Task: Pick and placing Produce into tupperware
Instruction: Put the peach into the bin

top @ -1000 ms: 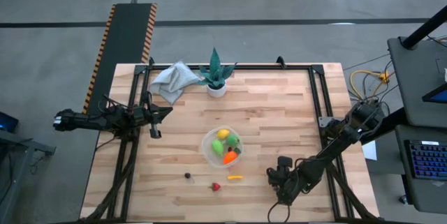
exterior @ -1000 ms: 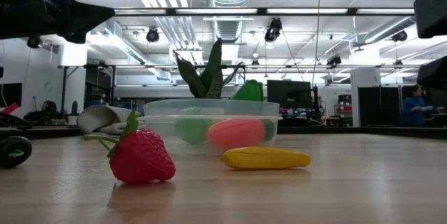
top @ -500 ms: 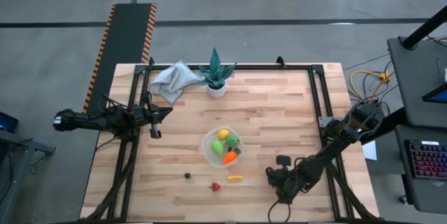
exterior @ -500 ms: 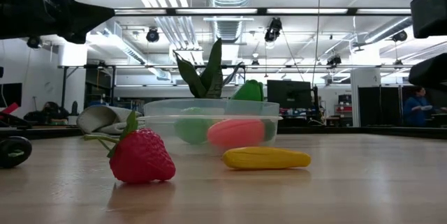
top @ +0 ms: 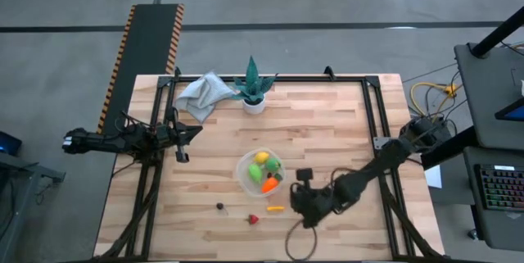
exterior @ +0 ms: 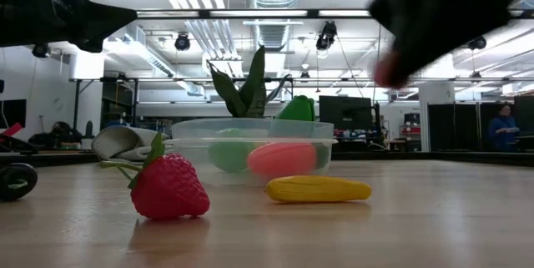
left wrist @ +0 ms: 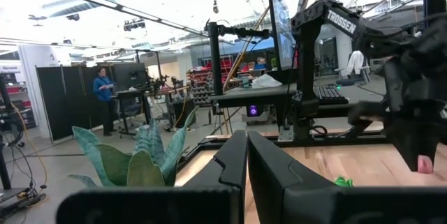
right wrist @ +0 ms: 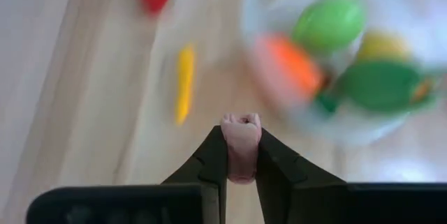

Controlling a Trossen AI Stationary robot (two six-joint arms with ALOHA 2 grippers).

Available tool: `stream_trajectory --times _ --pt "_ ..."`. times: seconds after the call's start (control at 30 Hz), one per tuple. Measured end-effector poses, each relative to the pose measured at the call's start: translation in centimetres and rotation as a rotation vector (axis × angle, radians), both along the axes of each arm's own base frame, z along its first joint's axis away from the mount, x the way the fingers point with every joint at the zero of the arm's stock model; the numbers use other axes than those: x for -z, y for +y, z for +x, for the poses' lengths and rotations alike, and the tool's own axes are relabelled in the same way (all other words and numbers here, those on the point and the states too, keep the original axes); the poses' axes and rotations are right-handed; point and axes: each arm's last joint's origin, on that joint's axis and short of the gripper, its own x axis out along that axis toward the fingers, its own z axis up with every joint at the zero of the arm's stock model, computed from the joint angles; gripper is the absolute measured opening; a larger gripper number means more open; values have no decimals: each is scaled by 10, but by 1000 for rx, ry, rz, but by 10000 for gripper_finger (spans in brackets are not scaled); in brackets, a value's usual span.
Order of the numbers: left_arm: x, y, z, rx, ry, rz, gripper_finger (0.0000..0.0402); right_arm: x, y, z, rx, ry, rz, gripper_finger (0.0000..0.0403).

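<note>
The clear round tupperware (top: 260,173) stands mid-table with green, yellow and orange produce in it. On the wood nearer the front lie a red strawberry (top: 253,219), a yellow corn piece (top: 276,209) and a small dark bit (top: 219,206). My right gripper (right wrist: 241,137) hovers just right of the tupperware (right wrist: 335,56), shut on a small pale pink piece (right wrist: 241,144). In the low view it is a blur (exterior: 392,68) high above the table. My left gripper (left wrist: 246,161) waits shut at the table's left edge (top: 195,129). My right gripper pinches the small pale pink piece (right wrist: 241,132) between its two fingers, whose ends (right wrist: 218,144) sit on its two sides. The fingers point down at the table from above. The piece is lifted well clear of the wood.
A teal spiky plant in a white pot (top: 254,91) and a grey cloth (top: 201,92) sit at the far edge. Black frame rails (top: 372,124) run along the table's sides. Bare wood lies right of the tupperware and along the front right.
My right gripper has swung toward the table's left edge, from the near right part of the table to a spot close beside the tupperware. In the low view it now blurs across the upper right.
</note>
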Motion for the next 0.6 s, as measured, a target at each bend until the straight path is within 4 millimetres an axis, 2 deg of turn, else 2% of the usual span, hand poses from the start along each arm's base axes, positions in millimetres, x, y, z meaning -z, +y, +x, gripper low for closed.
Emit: stream_trajectory --times 0.1,0.23,0.4,0.6 --pt "0 0 0 0 0 0 0 -9 -11 18 -36 -56 -34 39" --pt "0 0 0 0 0 0 0 -10 -30 35 -63 -83 -57 39" --pt "0 0 0 1 0 0 0 -7 -55 47 -53 -113 -15 39" --pt "0 0 0 -1 0 5 0 -9 -65 55 -111 -163 13 39"
